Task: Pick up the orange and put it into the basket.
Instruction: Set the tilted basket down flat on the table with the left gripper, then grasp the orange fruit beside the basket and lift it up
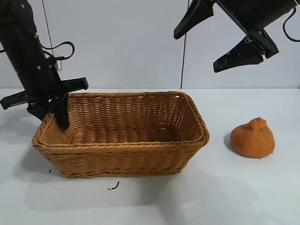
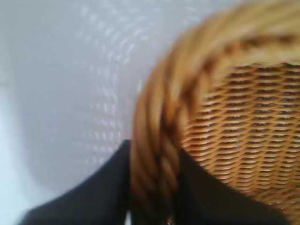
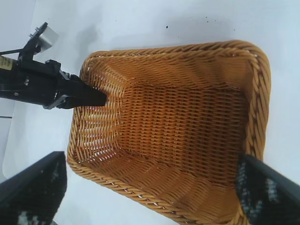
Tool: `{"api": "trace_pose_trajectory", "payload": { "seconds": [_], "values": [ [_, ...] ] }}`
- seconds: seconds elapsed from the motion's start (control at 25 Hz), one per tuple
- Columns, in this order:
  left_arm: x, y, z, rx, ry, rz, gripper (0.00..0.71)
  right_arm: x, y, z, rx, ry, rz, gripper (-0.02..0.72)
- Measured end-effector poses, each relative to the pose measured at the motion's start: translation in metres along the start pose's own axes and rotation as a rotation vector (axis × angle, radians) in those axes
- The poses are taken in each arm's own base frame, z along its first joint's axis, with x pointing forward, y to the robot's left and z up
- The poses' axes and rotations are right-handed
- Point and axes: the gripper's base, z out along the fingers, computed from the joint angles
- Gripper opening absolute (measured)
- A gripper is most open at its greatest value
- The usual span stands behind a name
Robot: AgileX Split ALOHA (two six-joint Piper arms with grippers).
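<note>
The orange [image 1: 253,138] sits on the white table to the right of the basket [image 1: 122,159], apart from it. The tan wicker basket holds nothing but one finger of my left gripper [image 1: 51,119]. That gripper straddles the basket's left end: one black finger is inside, the other outside, both pressed against the braided rim [image 2: 154,154]. My right gripper [image 1: 197,52] hangs open high above the basket's right end, with nothing between its fingers. Its wrist view looks down into the basket [image 3: 178,47] and shows the left arm [image 3: 42,89] at the rim. The orange is out of both wrist views.
White table [image 1: 154,201] all round, with a small dark scrap [image 1: 114,186] lying in front of the basket. A pale wall stands behind. There is free table between the basket and the orange.
</note>
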Motion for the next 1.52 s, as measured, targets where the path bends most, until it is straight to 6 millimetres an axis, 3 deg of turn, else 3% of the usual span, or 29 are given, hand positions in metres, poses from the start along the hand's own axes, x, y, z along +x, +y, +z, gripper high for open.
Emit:
{"api": "trace_pose_trajectory", "payload": {
  "seconds": [0.12,0.24,0.4,0.68,0.92,1.2,1.52],
  "values": [
    [0.0,0.0,0.0,0.001,0.001,-0.001,0.62,0.0,0.0,0.0,0.0,0.0,0.0,0.696],
    [0.001,-0.002,-0.007,0.005,-0.012,0.003,0.675,0.0,0.0,0.0,0.001,-0.002,0.0,0.696],
    [0.002,-0.007,-0.03,0.019,-0.056,0.016,0.691,0.0,0.0,0.0,0.001,-0.003,0.0,0.696],
    [0.015,-0.008,-0.095,-0.066,-0.169,0.108,0.692,0.0,0.0,0.0,0.001,-0.003,0.0,0.696],
    [0.02,0.027,-0.134,-0.152,-0.197,0.062,0.692,0.0,0.0,0.0,0.001,-0.004,0.0,0.696],
    [0.021,0.079,-0.148,-0.202,-0.15,-0.049,0.692,0.0,0.0,0.0,0.002,-0.005,0.0,0.696],
    [0.031,0.077,-0.16,-0.186,-0.164,-0.034,0.692,-0.001,0.0,0.0,0.003,-0.007,0.0,0.696]
  ]
}}
